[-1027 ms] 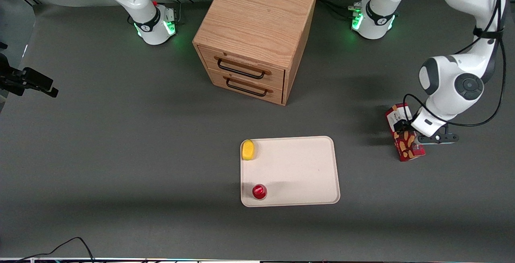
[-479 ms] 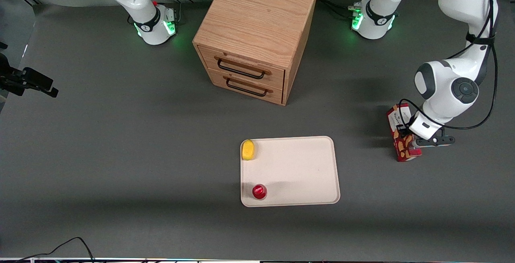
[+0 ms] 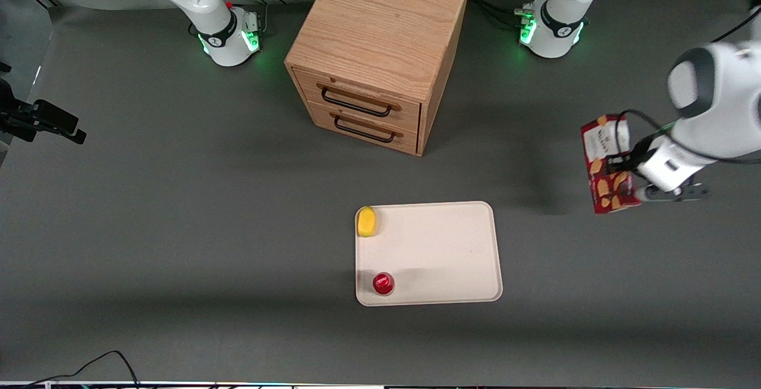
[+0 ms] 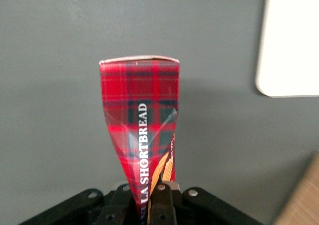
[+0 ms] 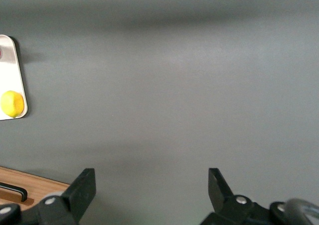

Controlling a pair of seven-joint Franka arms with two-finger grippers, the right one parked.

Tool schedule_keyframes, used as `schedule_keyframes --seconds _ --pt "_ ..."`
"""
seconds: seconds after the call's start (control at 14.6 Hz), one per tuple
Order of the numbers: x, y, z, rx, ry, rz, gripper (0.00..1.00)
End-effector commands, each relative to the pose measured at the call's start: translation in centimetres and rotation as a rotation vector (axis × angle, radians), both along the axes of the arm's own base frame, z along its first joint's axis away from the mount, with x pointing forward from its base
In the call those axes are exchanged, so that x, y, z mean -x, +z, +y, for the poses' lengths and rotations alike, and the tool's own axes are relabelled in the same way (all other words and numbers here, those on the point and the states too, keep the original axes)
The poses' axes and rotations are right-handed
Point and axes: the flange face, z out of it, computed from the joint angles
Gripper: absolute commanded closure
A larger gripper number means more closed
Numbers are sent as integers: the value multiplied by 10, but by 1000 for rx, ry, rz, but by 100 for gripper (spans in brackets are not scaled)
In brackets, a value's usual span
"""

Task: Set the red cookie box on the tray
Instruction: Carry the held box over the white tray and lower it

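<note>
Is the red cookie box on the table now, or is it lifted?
Lifted. The end effector grips the red cookie box above the table, toward the working arm's end; its shadow lies apart. It is not yet over the tray.

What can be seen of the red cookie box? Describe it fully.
The red cookie box is a long, narrow carton in dark-red tartan, with tan cookie pictures, a white label at one end and white lettering reading SHORTBREAD along its side. The gripper is shut on the box's middle, pinching the cardboard inward. It hangs above the grey table toward the working arm's end, apart from the tray.
</note>
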Motion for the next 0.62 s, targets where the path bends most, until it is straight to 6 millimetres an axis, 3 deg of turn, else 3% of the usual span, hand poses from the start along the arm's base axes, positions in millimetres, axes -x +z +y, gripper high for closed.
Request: schedule_keyframes --seconds 0.0,0.07,0.21,0.41,0.55 --pt "-14 94 -37 -75 -11 52 100" --pt "-17 105 -53 -88 18 43 100" --pt "-24 94 -121 -94 126 12 100" --pt "-46 37 -218 -60 321 -53 100" --pt "-59 -4 -271 -1 436 -105 100"
